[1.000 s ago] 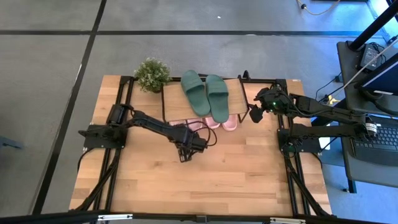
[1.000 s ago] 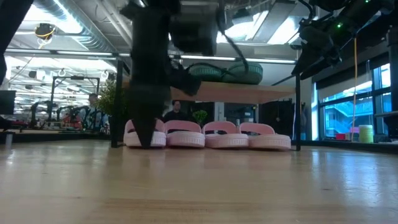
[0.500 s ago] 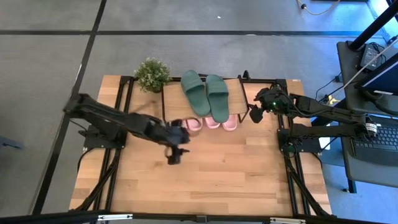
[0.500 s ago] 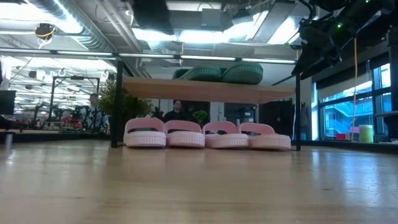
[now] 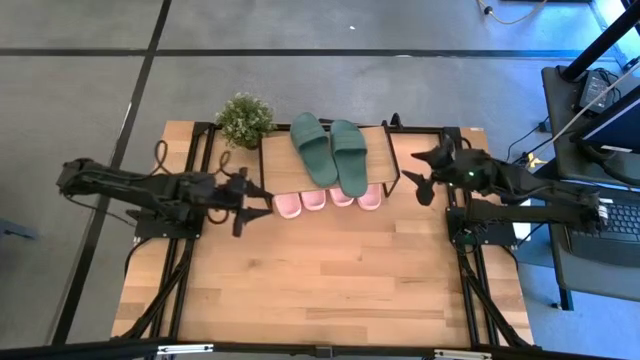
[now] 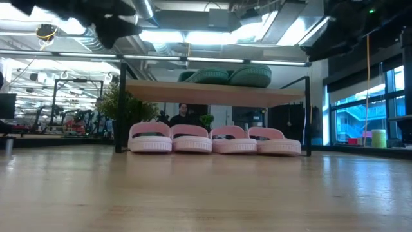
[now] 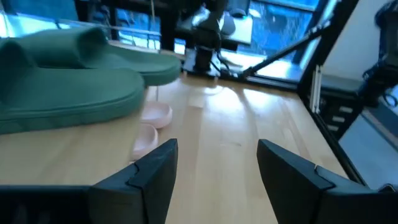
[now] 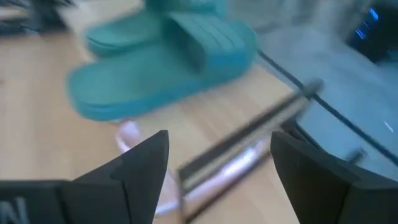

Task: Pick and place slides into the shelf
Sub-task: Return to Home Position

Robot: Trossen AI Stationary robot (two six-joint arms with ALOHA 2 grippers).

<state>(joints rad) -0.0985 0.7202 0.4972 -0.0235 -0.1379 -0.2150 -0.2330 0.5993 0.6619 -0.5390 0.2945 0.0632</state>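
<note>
Two dark green slides (image 5: 332, 152) lie side by side on the shelf's top board (image 5: 380, 145). Under it a row of several pink slides (image 6: 212, 139) stands on the table, toes (image 5: 328, 200) poking out toward the near edge. My left gripper (image 5: 250, 203) hovers open and about level, left of the shelf; its wrist view shows a green slide (image 7: 68, 87) and pink toes (image 7: 154, 116) ahead of the gripper (image 7: 214, 165). My right gripper (image 5: 418, 175) hovers open to the shelf's right, facing a green slide (image 8: 168, 56).
A small potted plant (image 5: 245, 118) stands at the shelf's far left corner. The shelf's thin black legs (image 6: 120, 106) frame the pink row. The near half of the wooden table (image 5: 320, 285) is bare. Beside the table's right edge stands a desk with a keyboard (image 5: 610, 230).
My left gripper has risen from the table in front of the leftmost pink slide and pulled back toward the table's left edge, tipping from pointing down to about level, open throughout. My right gripper has risen slightly and turned a little. The slides have kept still.
</note>
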